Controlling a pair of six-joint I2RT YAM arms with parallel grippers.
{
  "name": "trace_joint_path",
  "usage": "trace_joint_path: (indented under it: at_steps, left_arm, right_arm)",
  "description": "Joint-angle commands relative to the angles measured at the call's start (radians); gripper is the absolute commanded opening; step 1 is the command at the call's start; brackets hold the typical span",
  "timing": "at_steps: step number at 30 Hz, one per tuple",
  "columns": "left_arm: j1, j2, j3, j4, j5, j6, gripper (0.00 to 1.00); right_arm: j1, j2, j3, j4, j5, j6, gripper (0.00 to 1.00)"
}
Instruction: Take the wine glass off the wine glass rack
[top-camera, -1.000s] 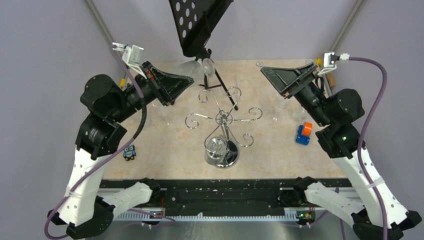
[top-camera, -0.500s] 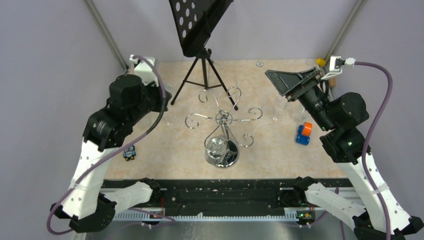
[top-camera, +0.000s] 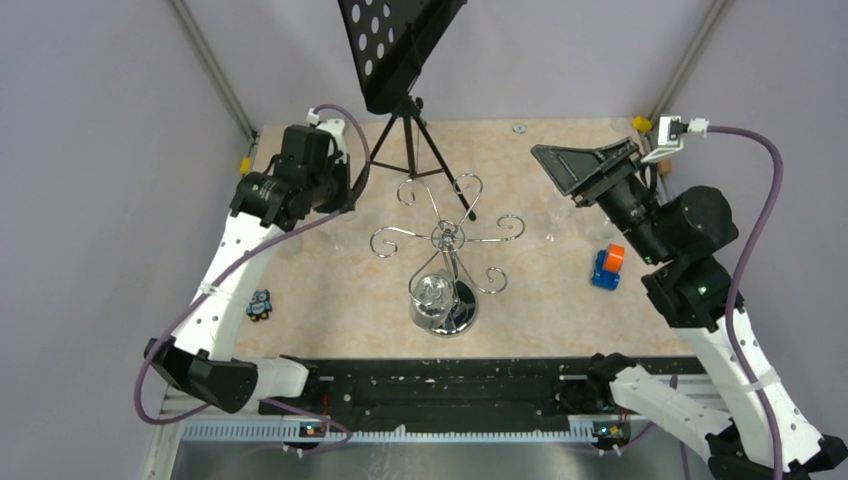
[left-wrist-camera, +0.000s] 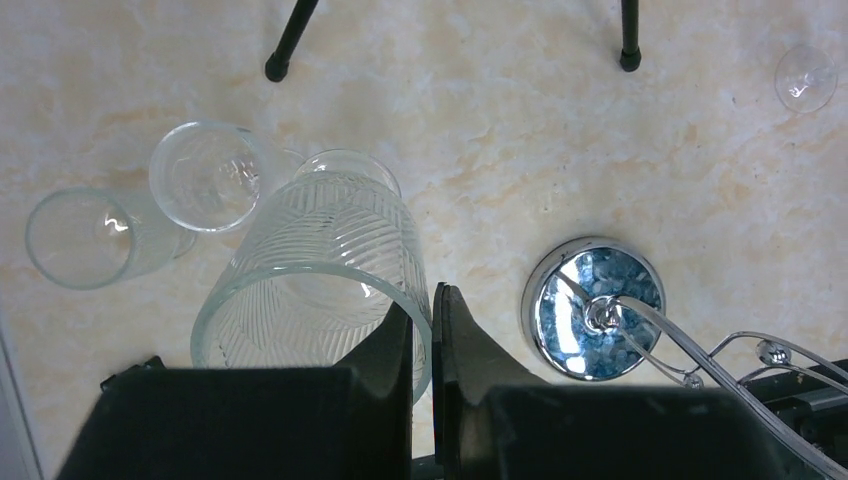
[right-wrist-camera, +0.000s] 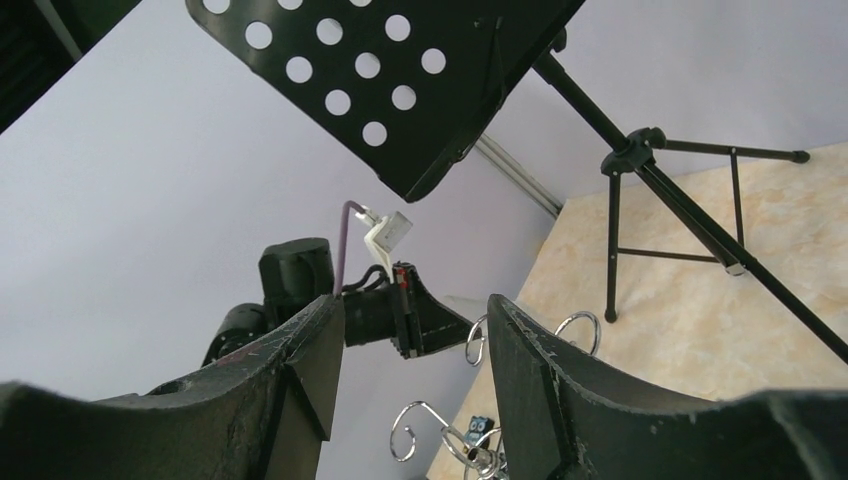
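Wine glass rack (top-camera: 448, 235) mid-tabletop (top-camera: 540, 300). One wine glass (top-camera: 432, 295) hangs off its near arm, over the mirrored base. Left tool (left-wrist-camera: 428, 305) is further back on the left, pointing down, clamped on the rim of a ribbed glass (left-wrist-camera: 320, 250). Right tool (right-wrist-camera: 415, 310) raised far right, fingers apart. Music stand (top-camera: 400, 50) at far edge.

I see the marbled table (top-camera: 540, 300) carrying the wine glass rack (left-wrist-camera: 593, 308) right of my left gripper (left-wrist-camera: 425, 300), with two clear glasses (left-wrist-camera: 85, 238) to its left.
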Motion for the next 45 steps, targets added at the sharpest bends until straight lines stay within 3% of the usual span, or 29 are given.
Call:
trace_joint_path:
  at_steps: [1, 7, 18, 28, 39, 45]
  left_arm:
    - [0.063, 0.002, -0.052, 0.128, 0.150, -0.006, 0.00]
    - [0.087, 0.113, -0.086, 0.154, 0.208, -0.020, 0.00]
    - [0.102, 0.378, 0.009, 0.112, 0.213, -0.053, 0.00]
    - [0.104, 0.489, -0.001, 0.131, 0.222, -0.082, 0.00]
    - [0.104, 0.467, 0.000, 0.131, 0.198, -0.079, 0.30]
    - [0.109, 0.404, 0.003, 0.122, 0.195, -0.071, 0.38]
  right_arm:
    - [0.003, -0.031, 0.009, 0.001, 0.022, -0.030, 0.55]
    - [0.003, -0.047, -0.016, -0.001, 0.022, -0.030, 0.55]
    - [0.001, -0.103, -0.056, -0.044, 0.038, -0.024, 0.55]
    - [0.002, -0.121, -0.052, -0.074, 0.053, -0.035, 0.55]
    - [0.002, -0.122, -0.061, -0.077, 0.050, -0.030, 0.55]
    - [0.003, -0.123, -0.059, -0.098, 0.033, -0.038, 0.56]
